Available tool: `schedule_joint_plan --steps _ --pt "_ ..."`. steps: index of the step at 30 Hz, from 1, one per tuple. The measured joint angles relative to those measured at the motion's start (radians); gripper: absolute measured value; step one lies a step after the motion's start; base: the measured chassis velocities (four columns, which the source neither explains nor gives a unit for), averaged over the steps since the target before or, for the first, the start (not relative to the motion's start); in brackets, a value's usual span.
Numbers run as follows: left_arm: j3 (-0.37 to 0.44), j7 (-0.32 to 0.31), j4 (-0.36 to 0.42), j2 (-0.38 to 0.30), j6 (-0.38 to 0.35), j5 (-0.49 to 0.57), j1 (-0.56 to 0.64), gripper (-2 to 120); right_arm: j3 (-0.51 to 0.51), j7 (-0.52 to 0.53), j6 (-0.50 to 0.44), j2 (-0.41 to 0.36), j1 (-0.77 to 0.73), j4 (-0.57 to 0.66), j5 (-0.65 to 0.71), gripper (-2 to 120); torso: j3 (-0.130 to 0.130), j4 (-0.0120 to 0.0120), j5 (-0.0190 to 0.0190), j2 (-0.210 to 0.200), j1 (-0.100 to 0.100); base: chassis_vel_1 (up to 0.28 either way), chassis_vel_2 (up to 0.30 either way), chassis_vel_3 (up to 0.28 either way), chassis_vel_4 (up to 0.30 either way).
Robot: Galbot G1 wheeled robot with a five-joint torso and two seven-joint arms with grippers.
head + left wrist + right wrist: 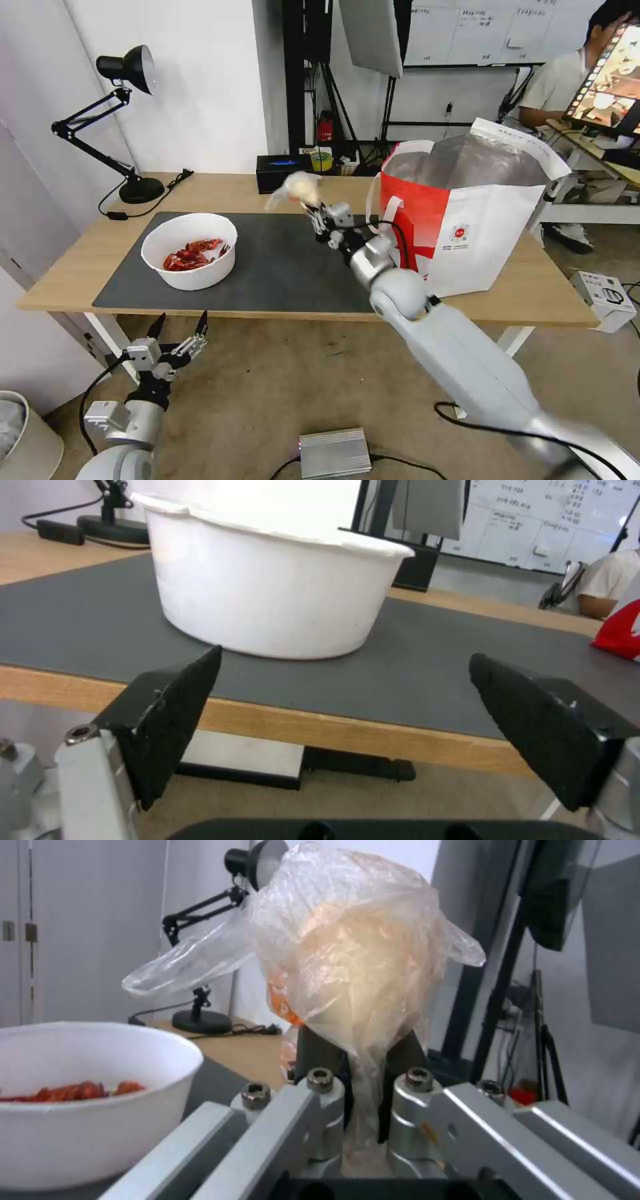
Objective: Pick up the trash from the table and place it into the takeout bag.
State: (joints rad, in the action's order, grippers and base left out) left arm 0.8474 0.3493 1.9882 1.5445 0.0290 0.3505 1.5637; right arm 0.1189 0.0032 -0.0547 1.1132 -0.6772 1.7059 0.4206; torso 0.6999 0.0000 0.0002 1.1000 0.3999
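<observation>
My right gripper (313, 208) is raised above the dark mat, shut on a small clear bag with a beige lump (297, 189); the right wrist view shows that bag (353, 965) pinched between the fingers. Just right of it on the table (80, 267) stands the takeout bag (467, 220), white with a red panel and foil lining, mouth open. A white bowl of red crayfish shells (190, 251) sits at the mat's left, its wall (273, 595) close in the left wrist view. Below the table's front edge, my left gripper (180, 328) hangs open.
A black desk lamp (127, 120) stands at the table's back left with its cable. A black box (280, 172) sits at the back edge. On the floor lie a silver box (333, 452) and a white device (607, 297). A bin (17, 433) is at lower left.
</observation>
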Motion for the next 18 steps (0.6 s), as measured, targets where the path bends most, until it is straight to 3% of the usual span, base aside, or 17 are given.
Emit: schedule_joint_plan --steps 7,9,18 --pt "0.000 0.000 -0.004 0.001 0.000 -0.002 0.001 100 -0.121 -0.030 -0.008 -0.057 -0.156 0.123 0.000 4 0.000 0.0000 -0.0002 0.000 0.000 0.000 0.000 0.000 0.000" --pt "0.001 0.000 -0.005 -0.003 0.000 -0.001 0.001 100 -0.206 -0.056 -0.011 -0.072 -0.225 0.168 0.003 4 0.000 -0.0001 -0.0002 0.000 0.000 0.000 0.000 0.000 0.000" --pt "0.010 0.001 -0.012 -0.013 0.002 0.005 0.000 100 -0.379 -0.138 -0.064 -0.075 -0.441 0.277 0.019 4 0.000 -0.0001 -0.0001 0.000 0.000 0.000 0.000 0.000 0.000"
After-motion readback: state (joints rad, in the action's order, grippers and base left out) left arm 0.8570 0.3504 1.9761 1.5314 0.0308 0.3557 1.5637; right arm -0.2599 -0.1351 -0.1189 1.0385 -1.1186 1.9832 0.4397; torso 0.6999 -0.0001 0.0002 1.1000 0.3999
